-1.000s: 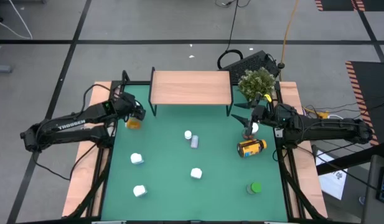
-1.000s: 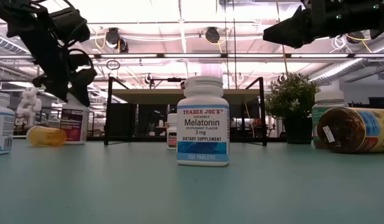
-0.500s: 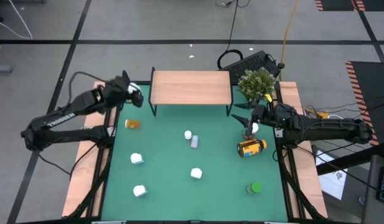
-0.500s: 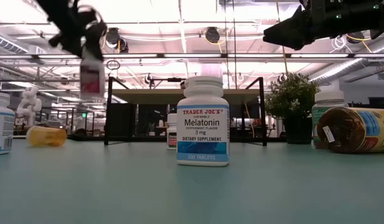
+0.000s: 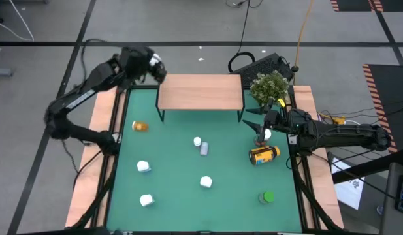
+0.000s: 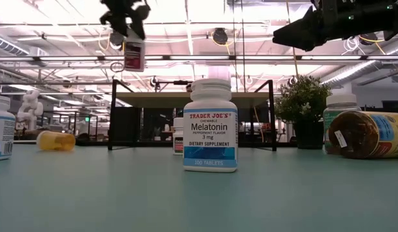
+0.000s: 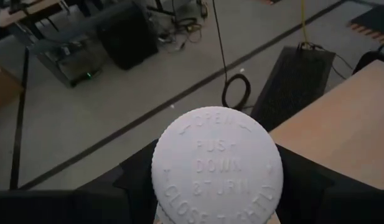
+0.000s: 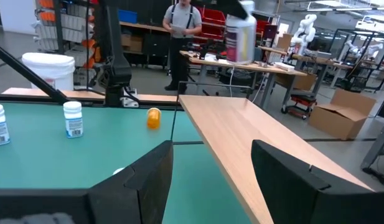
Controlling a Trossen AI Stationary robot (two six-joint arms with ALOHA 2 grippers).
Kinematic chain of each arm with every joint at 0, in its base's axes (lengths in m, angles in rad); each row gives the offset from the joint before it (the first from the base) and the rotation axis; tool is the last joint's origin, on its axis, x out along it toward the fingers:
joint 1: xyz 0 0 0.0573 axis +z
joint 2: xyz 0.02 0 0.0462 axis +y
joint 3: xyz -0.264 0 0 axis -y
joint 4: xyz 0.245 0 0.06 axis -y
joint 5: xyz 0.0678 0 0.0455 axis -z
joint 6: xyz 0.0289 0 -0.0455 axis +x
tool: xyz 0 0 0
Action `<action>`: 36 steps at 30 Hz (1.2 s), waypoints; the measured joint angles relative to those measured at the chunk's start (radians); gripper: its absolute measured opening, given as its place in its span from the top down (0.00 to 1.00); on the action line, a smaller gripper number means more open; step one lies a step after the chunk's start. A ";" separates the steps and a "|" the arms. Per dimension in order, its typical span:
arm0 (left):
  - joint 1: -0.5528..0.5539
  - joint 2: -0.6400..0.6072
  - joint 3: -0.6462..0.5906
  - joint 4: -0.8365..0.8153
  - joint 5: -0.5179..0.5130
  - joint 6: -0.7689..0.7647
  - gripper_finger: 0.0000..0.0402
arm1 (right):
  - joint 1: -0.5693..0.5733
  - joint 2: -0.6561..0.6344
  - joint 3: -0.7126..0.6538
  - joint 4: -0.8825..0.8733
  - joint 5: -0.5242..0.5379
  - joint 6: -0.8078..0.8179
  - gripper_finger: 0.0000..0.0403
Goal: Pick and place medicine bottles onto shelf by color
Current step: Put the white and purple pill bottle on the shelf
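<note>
A robotics lab or workshop. Exposed ceiling ducts (image 6: pixel 186 38) and strip lights run overhead, and the grey floor (image 5: pixel 188 26) carries dark tape lines and loose cables. Beyond the surface stand workbenches (image 8: pixel 241 59), red storage bins (image 8: pixel 210 15), cardboard boxes (image 8: pixel 341 118), a white robot arm (image 8: pixel 307 28) and a standing person (image 8: pixel 182 25).

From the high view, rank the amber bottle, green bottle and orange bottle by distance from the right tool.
From the right tool:
1. Amber bottle, lying just beside it.
2. Green bottle, near the table's front right corner.
3. Orange bottle, across on the left side.
</note>
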 joint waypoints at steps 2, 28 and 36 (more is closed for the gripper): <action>0.019 0.062 0.034 0.000 0.017 0.007 0.40 | 0.000 0.000 0.000 -0.001 0.000 -0.001 0.47; 0.098 0.190 -0.101 0.150 0.168 -0.065 0.40 | 0.000 0.000 0.000 -0.082 0.000 0.074 0.47; 0.097 0.191 -0.113 0.185 0.168 -0.055 0.30 | 0.000 0.000 0.000 -0.049 0.000 0.065 0.47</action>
